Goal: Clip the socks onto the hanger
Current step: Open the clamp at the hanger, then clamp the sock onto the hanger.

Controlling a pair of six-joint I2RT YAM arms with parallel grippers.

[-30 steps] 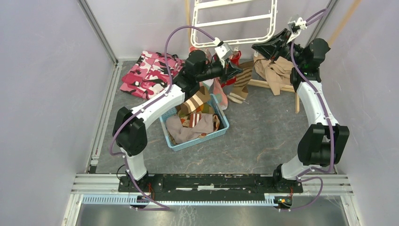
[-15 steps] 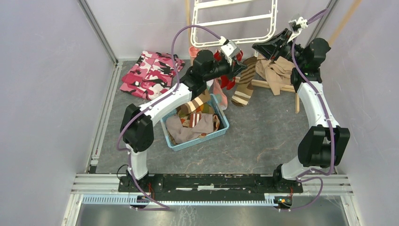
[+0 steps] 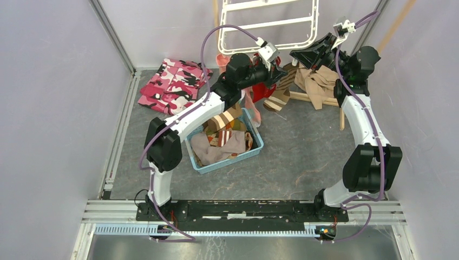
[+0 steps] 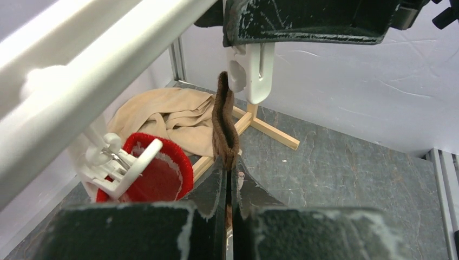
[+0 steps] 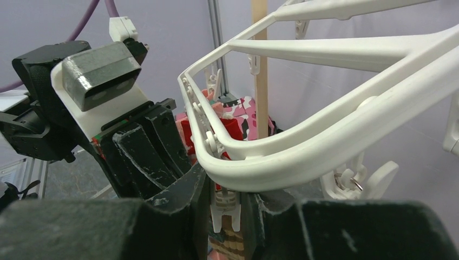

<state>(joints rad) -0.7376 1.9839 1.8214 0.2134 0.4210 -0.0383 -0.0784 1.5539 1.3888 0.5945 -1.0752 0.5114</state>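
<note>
1. Step in hand: feeding a sock into a peg. The left claw (image 4: pixel 229 168) is clamped tight on the cuff of a brown sock (image 4: pixel 224 122), holding that cuff upright.
2. The cuff's top edge sits just below a white clip peg (image 4: pixel 250 70) and is not yet inside it.
3. The right claw (image 5: pixel 224 197) is pinched on that peg, which hangs from the rim of the white hanger (image 5: pixel 281 157). Whether the peg's mouth gapes cannot be told.
4. A red sock (image 4: pixel 162 176) appears already clipped nearby. Other socks (image 3: pixel 222 142) lie in the blue basket (image 3: pixel 233 158) on the worktop.
5. Next, probably: lift the cuff into the peg's mouth, let the peg bite, then release the sock.
</note>
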